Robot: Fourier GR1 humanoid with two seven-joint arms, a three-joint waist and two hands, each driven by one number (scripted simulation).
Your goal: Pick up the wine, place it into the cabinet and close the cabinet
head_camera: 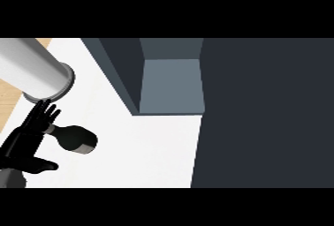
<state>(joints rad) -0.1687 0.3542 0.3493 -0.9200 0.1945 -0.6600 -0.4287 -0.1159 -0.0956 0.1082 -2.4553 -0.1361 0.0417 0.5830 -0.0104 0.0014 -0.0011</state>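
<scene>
Left hand (pixel 26 134) showed at the view's lower left, its fingers straight and spread, pointing up and away, its thumb stuck out to the right below; it held nothing. Just right of those fingers lay the wine (pixel 76 138), a dark bottle standing upright on the white counter (pixel 157 150). Its narrow neck met the fingers' right edge, though whether it touched them could not be told. In the view the bottle's long axis ran from the neck at upper left to the broad, paler base at lower right. No label or writing could be read on it. Above the hand a pale grey cylinder (pixel 32 66) crossed the upper left corner. Up and to the right of the hand stood the cabinet (pixel 171 84), open, its grey inside showing, with a dark panel (pixel 267 114) filling the right side.
</scene>
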